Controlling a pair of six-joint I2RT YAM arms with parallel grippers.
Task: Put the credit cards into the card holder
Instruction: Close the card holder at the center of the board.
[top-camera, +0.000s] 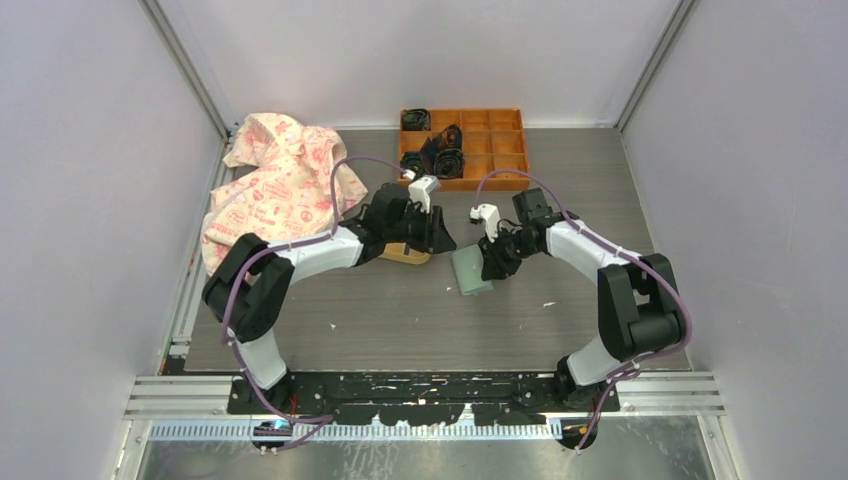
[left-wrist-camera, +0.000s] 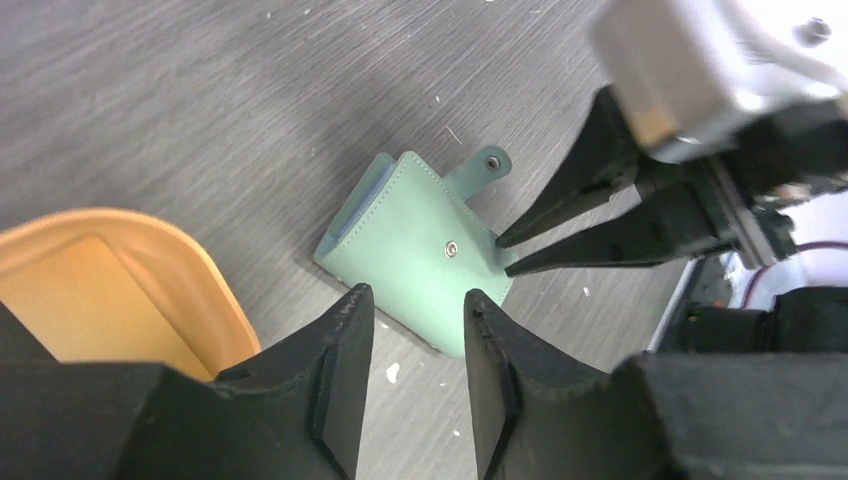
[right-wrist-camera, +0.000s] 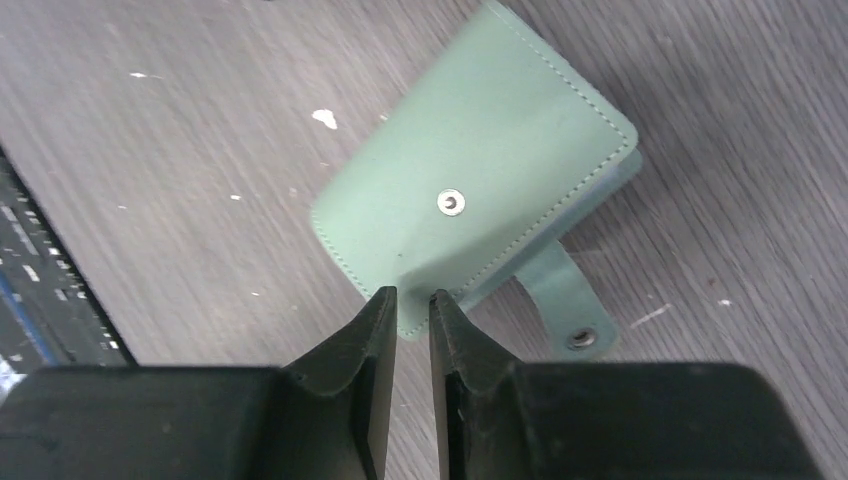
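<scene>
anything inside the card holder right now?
The card holder lies folded shut and its strap is unsnapped. At the open edge only a bluish inner layer shows. The cover hides the sleeves, so I can't tell whether any card is in there.

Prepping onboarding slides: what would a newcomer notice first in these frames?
The mint-green card holder lies at the centre of the table, snap tab undone, the left gripper open above it and the right gripper nearly closed at its edge. A pink-patterned cloth lies far left, an orange tray far centre.
</scene>
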